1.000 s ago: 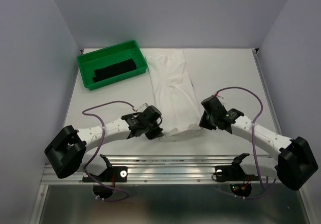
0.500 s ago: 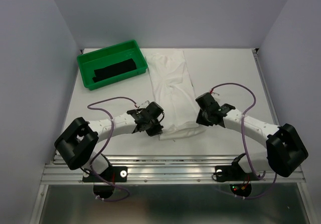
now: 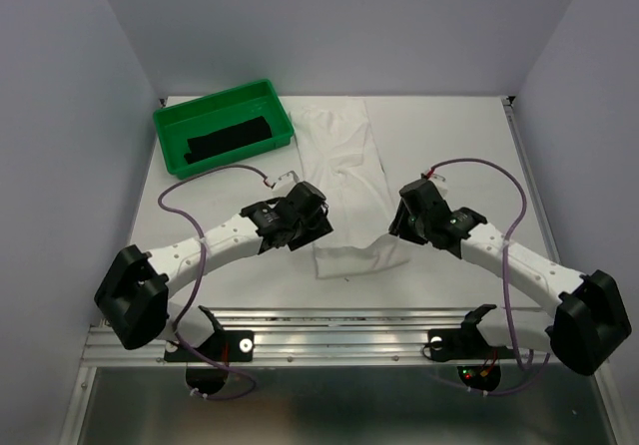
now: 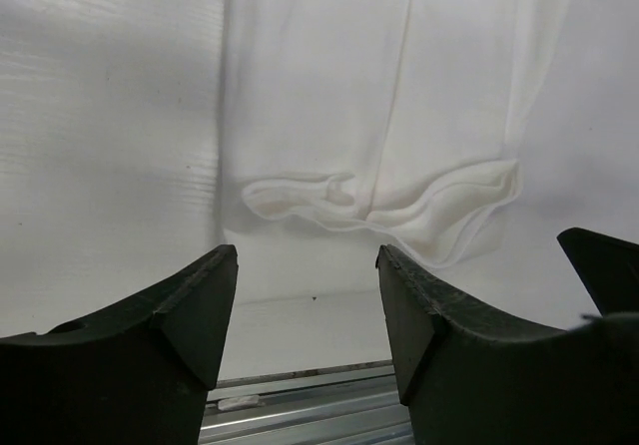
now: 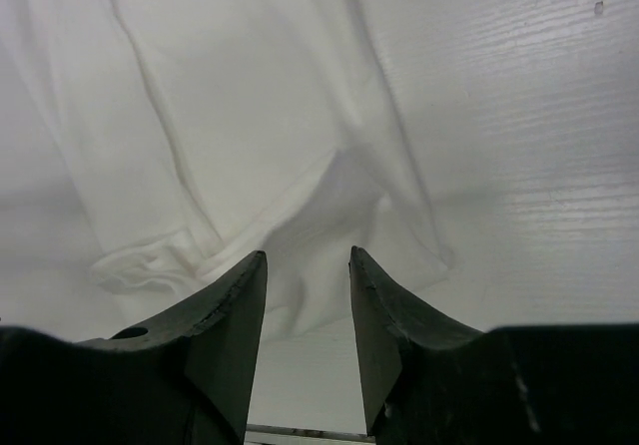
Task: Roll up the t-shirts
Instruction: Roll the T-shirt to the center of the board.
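The white t-shirt (image 3: 344, 181) lies as a long folded strip down the middle of the table, its near end turned over into a loose, soft fold (image 4: 399, 206). My left gripper (image 3: 319, 229) hovers open at the strip's left side near that fold, with nothing between its fingers (image 4: 305, 255). On the strip's right side my right gripper (image 3: 400, 227) is also open and empty, above the shirt's near right corner (image 5: 308, 257). The black t-shirt (image 3: 228, 139) lies rolled in the green tray (image 3: 163, 141).
The green tray sits at the table's far left corner. A metal rail (image 3: 349, 317) runs along the table's near edge, just below the shirt's fold. Grey walls close in both sides and the back.
Both grippers were shut on the white shirt's near edge; they carried it forward, opened and let go. The edge now lies folded over, and both grippers have lifted away.
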Motion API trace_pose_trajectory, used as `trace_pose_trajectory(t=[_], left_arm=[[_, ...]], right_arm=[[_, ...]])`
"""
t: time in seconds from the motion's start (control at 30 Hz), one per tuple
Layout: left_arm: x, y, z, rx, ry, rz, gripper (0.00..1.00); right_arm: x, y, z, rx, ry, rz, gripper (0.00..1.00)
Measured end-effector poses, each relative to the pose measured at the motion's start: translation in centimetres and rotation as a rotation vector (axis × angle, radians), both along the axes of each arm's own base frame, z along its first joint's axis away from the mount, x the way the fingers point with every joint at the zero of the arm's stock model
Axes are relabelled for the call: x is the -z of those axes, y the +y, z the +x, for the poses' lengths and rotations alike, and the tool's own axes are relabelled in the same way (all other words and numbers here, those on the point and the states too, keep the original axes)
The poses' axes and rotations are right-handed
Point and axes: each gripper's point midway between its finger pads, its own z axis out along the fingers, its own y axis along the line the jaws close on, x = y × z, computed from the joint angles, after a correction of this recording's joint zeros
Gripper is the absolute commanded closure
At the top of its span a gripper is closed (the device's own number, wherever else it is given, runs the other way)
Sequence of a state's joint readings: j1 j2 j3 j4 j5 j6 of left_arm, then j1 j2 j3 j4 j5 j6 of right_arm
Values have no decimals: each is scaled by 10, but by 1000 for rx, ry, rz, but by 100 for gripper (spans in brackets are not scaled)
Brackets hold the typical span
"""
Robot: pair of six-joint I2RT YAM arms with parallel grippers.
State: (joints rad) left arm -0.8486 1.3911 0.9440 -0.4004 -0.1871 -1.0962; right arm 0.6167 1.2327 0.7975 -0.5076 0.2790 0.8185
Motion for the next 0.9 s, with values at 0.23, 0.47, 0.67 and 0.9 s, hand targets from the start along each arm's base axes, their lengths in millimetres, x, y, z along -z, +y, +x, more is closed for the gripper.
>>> trace_pose_trajectory(t=[0.23,0.47,0.67,0.9], left_arm=[[-16,-8,-21,65,-41,3,74],[-1,-43,-65,207,10,-57,100],[24,-47,-65,205,56,-34,100],[31,-42,-49,161,54,-45,100]], right_arm=[[-20,-2,-17,-14,-49,90,69],[5,-4,-42,-41,31,104,94],[20,18,-55,-135,104,139,96],[35,35,-51,-194,163,105,96]])
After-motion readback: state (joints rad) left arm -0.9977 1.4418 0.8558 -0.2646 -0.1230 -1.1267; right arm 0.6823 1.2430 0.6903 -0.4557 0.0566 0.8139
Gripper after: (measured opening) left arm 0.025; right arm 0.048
